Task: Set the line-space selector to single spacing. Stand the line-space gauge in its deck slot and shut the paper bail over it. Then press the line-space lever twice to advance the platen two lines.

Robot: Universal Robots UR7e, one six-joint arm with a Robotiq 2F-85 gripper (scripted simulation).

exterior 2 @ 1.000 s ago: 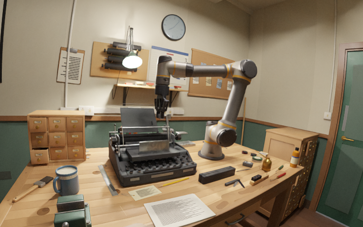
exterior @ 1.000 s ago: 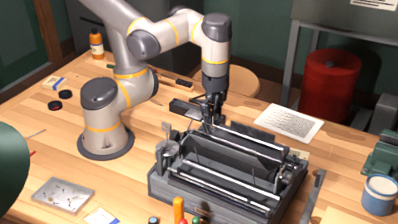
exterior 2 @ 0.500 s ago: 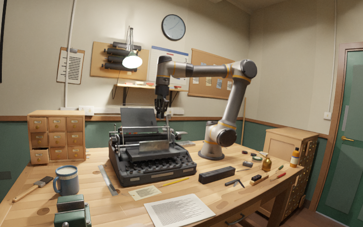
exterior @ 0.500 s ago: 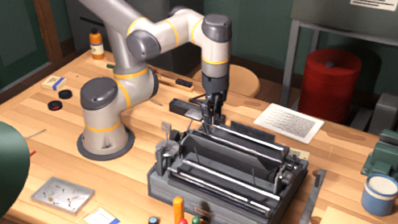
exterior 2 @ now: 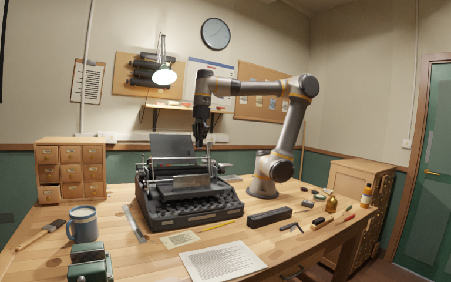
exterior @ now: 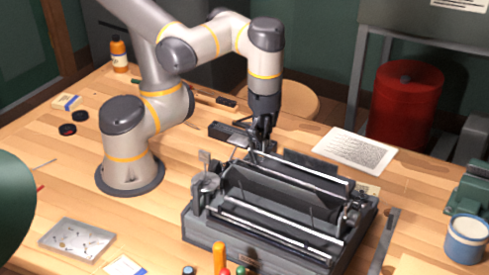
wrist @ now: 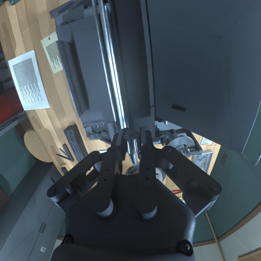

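Note:
The paper bail (exterior 2: 181,159) stands raised above the platen of the grey typewriter (exterior 2: 186,191), which sits mid-bench. My gripper (wrist: 132,138) points straight down over the bail's right end (exterior: 256,143) (exterior 2: 199,141). I hold the bail's round end knob (wrist: 131,142) between my fingers. The line-space gauge (exterior 2: 190,181), a flat metal plate, stands upright in the deck below the bail. The line-space lever (exterior 2: 226,164) juts out at the carriage's right end. The selector is hidden from me.
The arm's base (exterior: 129,148) stands on the bench beside the typewriter's right end. A black case (exterior 2: 269,217), small tools and a printed sheet (exterior 2: 222,261) lie in front. A mug (exterior 2: 82,223), a ruler (exterior 2: 133,223) and a green vise (exterior 2: 89,262) sit at the other end.

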